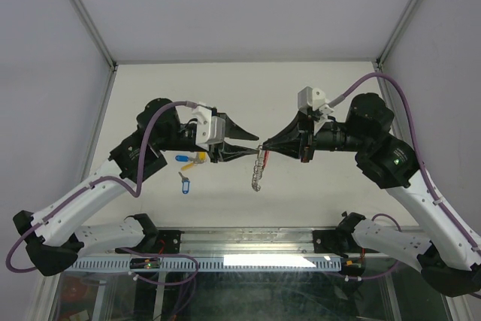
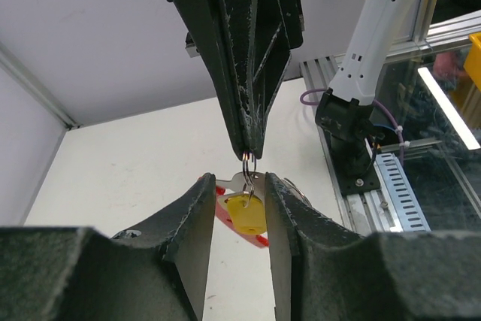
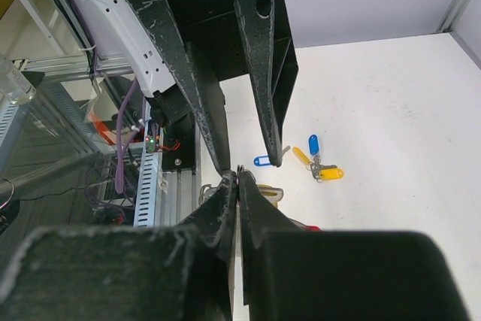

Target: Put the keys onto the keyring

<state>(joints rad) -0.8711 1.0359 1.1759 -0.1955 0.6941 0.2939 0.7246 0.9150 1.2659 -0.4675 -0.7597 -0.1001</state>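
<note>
Keyring (image 1: 258, 174) dangles above worktop (image 1: 316, 193), pinched in pressed-together right claw (image 3: 237, 177). Left claw (image 2: 239, 180) is spread around top end of keyring, above yellow-tagged key (image 2: 246, 214), apparently threaded; other keys (image 1: 184, 184) lie below, unthreaded.

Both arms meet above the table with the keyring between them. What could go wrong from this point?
1. The right gripper pinches the keyring only at the very tips of its jaws, so the hanging chain might slip out and fall.
2. The left gripper has its jaws apart around the top end of the keyring, above the yellow-tagged key. If that key is not fully threaded, it could drop off.
</note>
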